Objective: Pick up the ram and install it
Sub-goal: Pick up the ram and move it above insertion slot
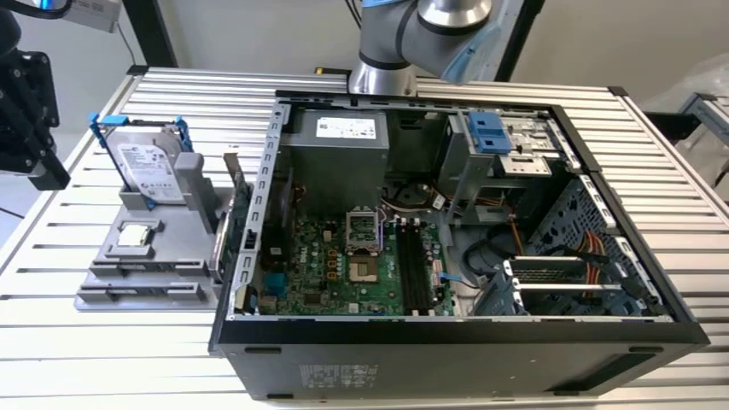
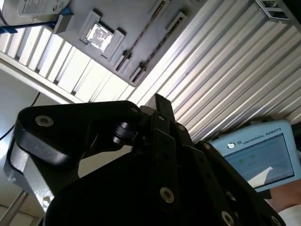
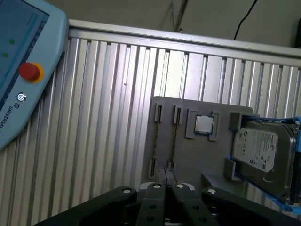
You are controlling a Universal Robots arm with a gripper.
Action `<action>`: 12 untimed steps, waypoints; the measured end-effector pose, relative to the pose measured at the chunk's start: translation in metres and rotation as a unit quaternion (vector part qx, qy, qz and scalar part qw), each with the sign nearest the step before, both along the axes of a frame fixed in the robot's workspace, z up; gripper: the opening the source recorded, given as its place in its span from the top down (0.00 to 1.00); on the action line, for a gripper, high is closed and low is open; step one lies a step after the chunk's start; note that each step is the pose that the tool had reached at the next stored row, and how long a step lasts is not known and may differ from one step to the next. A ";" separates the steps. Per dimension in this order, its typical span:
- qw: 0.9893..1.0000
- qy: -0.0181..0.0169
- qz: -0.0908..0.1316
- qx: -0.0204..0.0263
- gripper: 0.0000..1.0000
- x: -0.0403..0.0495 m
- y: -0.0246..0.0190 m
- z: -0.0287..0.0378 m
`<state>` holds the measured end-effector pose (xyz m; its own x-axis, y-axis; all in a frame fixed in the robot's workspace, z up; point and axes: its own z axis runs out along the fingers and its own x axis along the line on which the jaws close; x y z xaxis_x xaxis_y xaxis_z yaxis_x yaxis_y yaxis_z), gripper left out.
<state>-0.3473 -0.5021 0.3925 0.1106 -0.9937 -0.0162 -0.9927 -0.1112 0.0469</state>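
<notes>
The ram appears as a thin dark strip standing on edge in each of two long slots of the grey fixture. My gripper hovers over the slotted end of that fixture with its black fingers pressed together and nothing between them. In the second wrist view the gripper points toward the ribbed table, with the fixture farther off. In the exterior view the gripper hangs at the far left, well above the table and to the left of the fixture.
A silver hard drive in a blue frame and a small square processor sit on the fixture. The open computer case lies to its right, motherboard exposed. A teach pendant is held by a person at the table edge.
</notes>
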 end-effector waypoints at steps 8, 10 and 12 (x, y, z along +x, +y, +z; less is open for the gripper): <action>1.000 0.000 0.000 0.000 0.00 0.0000 0.0000 0.0000; 1.000 0.000 0.000 0.000 0.00 0.0000 0.0000 0.0000; 1.000 0.000 0.000 0.000 0.00 0.0000 0.0000 0.0000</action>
